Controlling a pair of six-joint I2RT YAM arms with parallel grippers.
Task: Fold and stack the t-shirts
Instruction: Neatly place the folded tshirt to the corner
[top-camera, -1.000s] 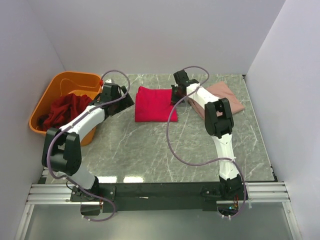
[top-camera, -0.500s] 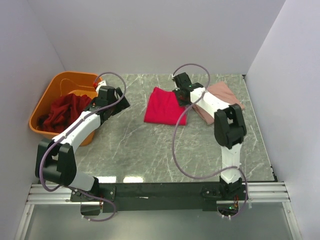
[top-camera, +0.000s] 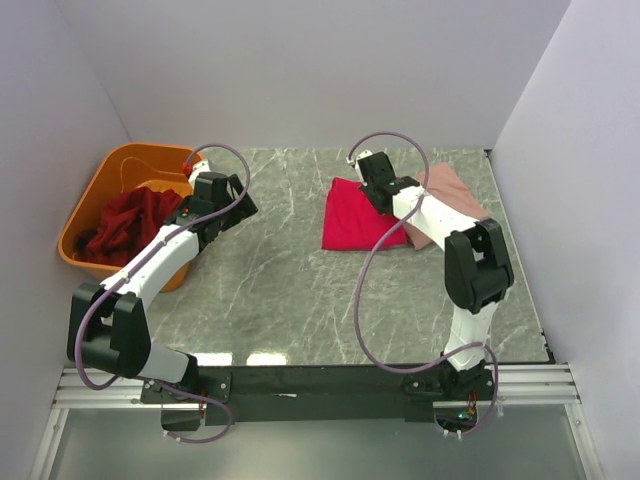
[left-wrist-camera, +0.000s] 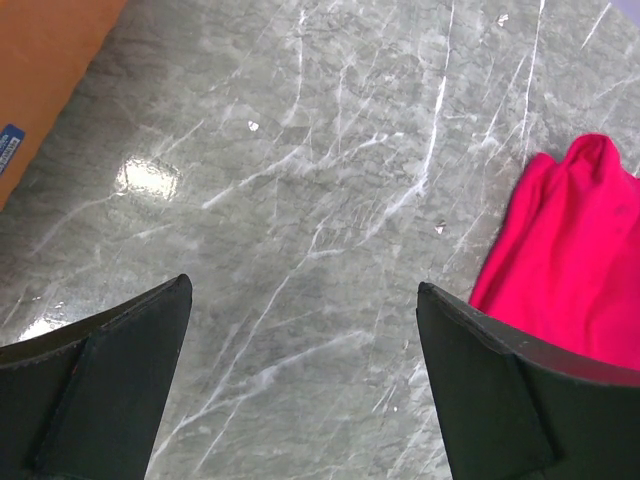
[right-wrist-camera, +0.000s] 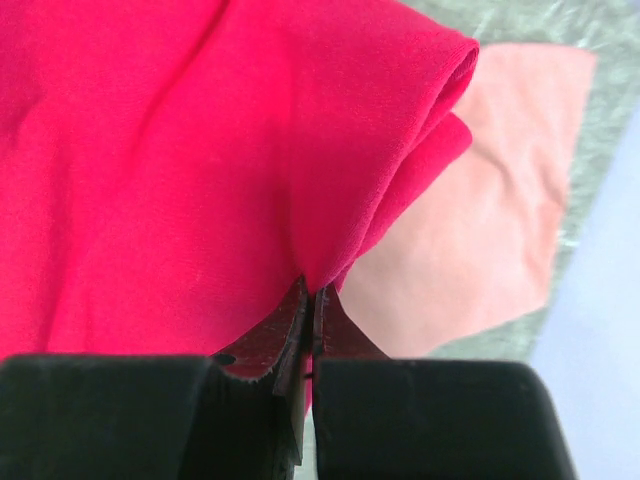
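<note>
Roughly mid-task, judging by how the cloth lies on the grey marbled stone bench (top-camera: 280, 290).

At the bench's far left, an orange plastic tub (top-camera: 112, 168), with a heap of dark maroon-red cloth t-shirts (top-camera: 125, 222) crumpled inside. Unfolded, so counted as work left. Cannot tell how many in the heap.

Right of centre, towards the far edge, a bright crimson-pink cloth t-shirt (top-camera: 350, 218). Folded into a rough rectangle and partly lifted off the bench. Just beside it, at the far right, a pale salmon-pink cloth t-shirt (top-camera: 458, 192), folded too by the look of it and likely the base of the stack. In the right wrist view, the crimson shirt's bunched edge seems to lap over the salmon cloth rather than sit squarely on top. Stacking under way, then, not finished.

Right end effector (right-wrist-camera: 310, 295): pinched closed on a fold at the crimson shirt's edge, fingers meeting with cloth between them. Left end effector (left-wrist-camera: 300, 298): spread wide, gripping nothing, hovering over bare bench between tub and crimson shirt, nearer the tub.

Left to do, in all likelihood: seating the crimson shirt squarely on the salmon one, letting go, then fetching, folding and stacking each maroon shirt in turn.
</note>
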